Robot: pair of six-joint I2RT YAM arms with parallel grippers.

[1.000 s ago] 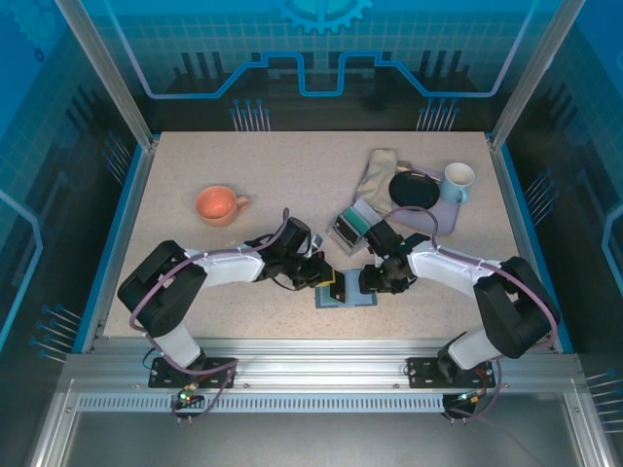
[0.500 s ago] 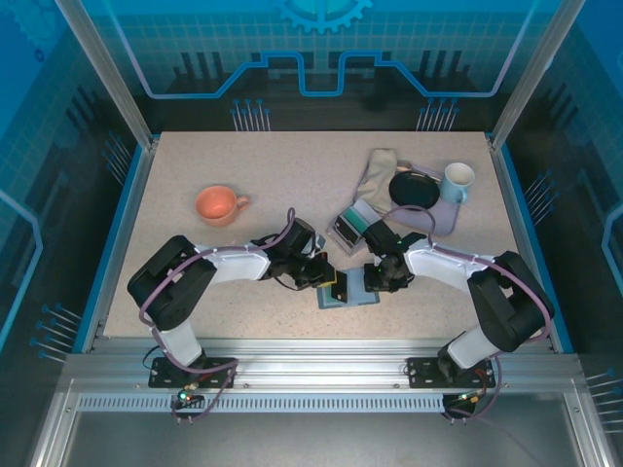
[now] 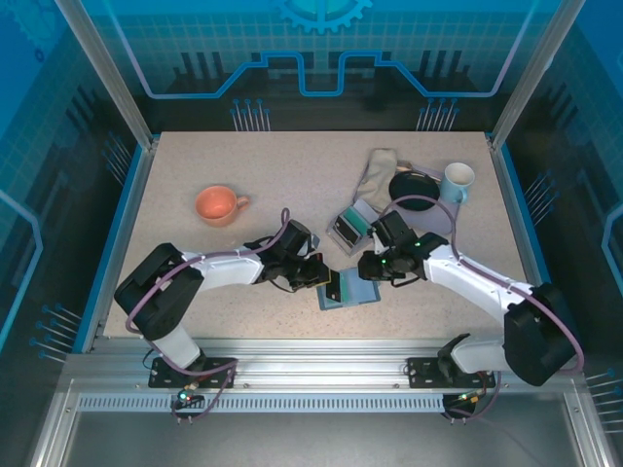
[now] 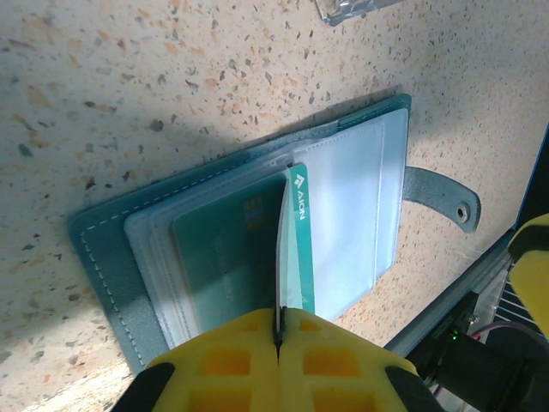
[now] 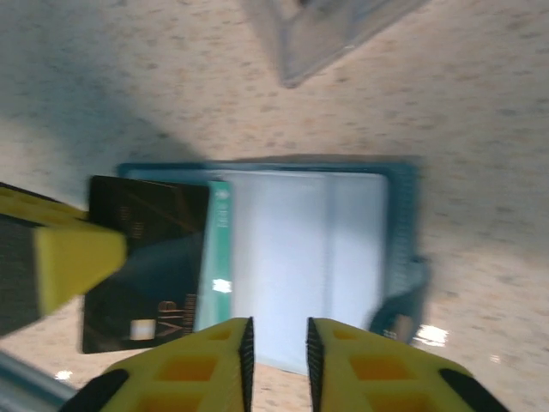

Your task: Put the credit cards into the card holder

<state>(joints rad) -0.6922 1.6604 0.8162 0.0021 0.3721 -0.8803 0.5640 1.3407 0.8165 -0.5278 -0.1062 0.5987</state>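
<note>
Left gripper pinching dark card over open card holder, right gripper slightly parted, empty

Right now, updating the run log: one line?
left gripper: shut on dark card, over open card holder | teal card: in sleeve | right gripper: open, empty

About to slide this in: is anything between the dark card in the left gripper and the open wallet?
Nothing loose. A green card lies on the wallet's left page, right beneath the dark card; the right page looks empty.
</note>
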